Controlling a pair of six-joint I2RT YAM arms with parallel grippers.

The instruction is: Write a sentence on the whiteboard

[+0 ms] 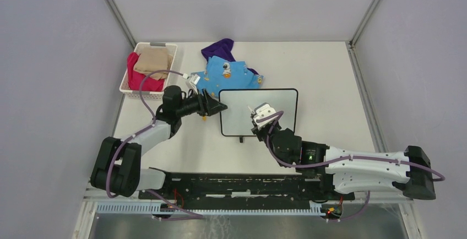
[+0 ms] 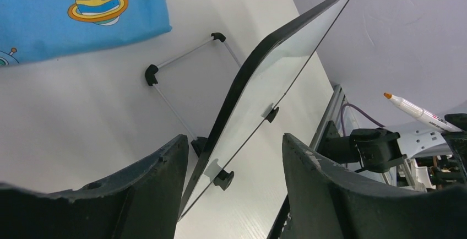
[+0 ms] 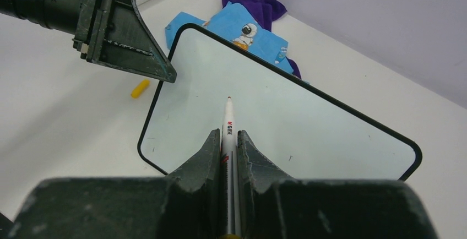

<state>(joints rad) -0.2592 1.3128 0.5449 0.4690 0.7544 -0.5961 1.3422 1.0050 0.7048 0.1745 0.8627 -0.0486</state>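
The whiteboard (image 1: 239, 115) (image 3: 319, 129) stands tilted on its wire stand (image 2: 184, 56) at mid-table, black-framed. Its face is blank; the sentence does not show on it. My left gripper (image 1: 220, 107) (image 2: 232, 137) is open, one finger on either side of the board's left edge (image 2: 242, 79), touching neither side. From the right wrist it shows as a dark wedge (image 3: 132, 46) at the board's top-left corner. My right gripper (image 1: 260, 120) (image 3: 228, 135) is shut on a white marker (image 3: 228, 119) (image 2: 413, 108). The marker's orange tip is uncapped and points at the board's middle, well off the surface.
A small yellow cap (image 3: 139, 88) lies on the table left of the board. Blue printed cloth (image 1: 228, 74) and purple cloth (image 1: 220, 47) lie behind it. A white basket (image 1: 139, 45) holding red and tan cloths stands at the back left.
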